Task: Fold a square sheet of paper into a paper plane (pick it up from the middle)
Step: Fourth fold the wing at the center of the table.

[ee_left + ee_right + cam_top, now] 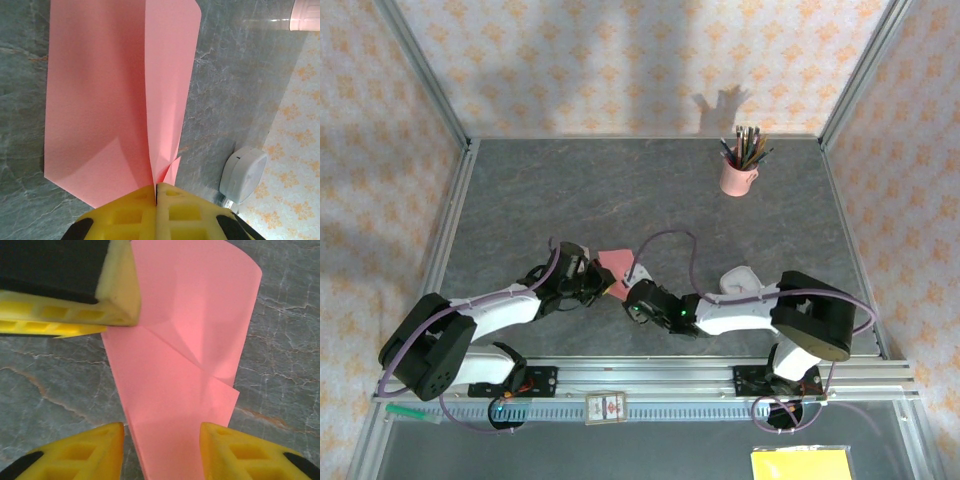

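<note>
Left gripper [156, 192]: clenched on the near edge of the square sheet of paper [110, 100], yellow fingers pressed together at bottom centre of the left wrist view.
Right gripper [161, 445]: released, fingers spread at the bottom of the right wrist view, with the sheet running between them.
Sheet: pink and creased, over the grey table [620, 190], at the centre of the top view between both grippers.
White rounded object [243, 172]: lower right of the left wrist view, apart from the sheet.
Pencil cup [738, 175]: upper right of the top view.
</note>
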`<state>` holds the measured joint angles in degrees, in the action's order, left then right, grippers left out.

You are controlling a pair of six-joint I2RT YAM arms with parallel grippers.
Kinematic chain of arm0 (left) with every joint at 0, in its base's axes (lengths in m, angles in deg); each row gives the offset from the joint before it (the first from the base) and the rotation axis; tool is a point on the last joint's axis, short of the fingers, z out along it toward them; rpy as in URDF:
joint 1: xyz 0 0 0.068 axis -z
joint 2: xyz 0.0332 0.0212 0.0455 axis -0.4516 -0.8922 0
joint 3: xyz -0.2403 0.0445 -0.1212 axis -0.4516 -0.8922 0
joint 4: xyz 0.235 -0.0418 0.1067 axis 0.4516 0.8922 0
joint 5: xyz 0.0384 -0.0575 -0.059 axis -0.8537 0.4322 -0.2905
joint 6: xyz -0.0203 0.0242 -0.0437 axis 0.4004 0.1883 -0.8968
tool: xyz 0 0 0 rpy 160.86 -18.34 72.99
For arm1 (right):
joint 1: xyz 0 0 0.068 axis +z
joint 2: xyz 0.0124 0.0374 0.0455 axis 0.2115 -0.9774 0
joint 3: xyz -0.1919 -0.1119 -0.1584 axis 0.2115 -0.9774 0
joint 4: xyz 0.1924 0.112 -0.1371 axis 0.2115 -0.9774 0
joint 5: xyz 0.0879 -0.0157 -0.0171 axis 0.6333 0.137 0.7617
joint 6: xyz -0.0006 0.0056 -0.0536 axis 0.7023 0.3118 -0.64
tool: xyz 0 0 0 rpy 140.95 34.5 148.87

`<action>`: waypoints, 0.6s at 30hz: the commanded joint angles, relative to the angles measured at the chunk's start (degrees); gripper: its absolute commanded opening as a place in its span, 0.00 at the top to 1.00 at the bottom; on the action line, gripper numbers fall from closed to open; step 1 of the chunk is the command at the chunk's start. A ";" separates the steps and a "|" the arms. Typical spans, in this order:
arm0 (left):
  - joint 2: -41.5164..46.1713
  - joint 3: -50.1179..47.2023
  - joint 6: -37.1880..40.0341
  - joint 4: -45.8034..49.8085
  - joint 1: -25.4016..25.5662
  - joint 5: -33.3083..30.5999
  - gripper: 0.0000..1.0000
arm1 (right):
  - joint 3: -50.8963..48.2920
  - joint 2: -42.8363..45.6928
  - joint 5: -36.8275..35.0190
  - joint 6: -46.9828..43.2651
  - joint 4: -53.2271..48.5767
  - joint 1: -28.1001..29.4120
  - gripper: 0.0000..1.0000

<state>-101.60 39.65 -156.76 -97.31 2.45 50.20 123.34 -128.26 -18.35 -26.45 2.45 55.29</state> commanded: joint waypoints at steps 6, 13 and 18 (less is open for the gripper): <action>-0.41 1.61 1.49 1.94 0.13 1.25 1.00 | 4.12 -3.93 -6.05 -2.01 1.10 0.96 0.59; -1.04 1.61 1.68 1.50 0.14 1.77 1.00 | 5.82 -5.97 -6.18 -2.51 1.09 1.05 0.64; -1.56 1.72 1.83 1.27 0.12 2.03 1.00 | 6.31 -6.55 -6.39 -2.57 0.91 1.14 0.70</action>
<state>-102.61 39.78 -156.34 -96.78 2.45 51.44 128.31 -133.79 -22.18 -28.76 2.85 56.02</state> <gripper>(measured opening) 0.062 0.303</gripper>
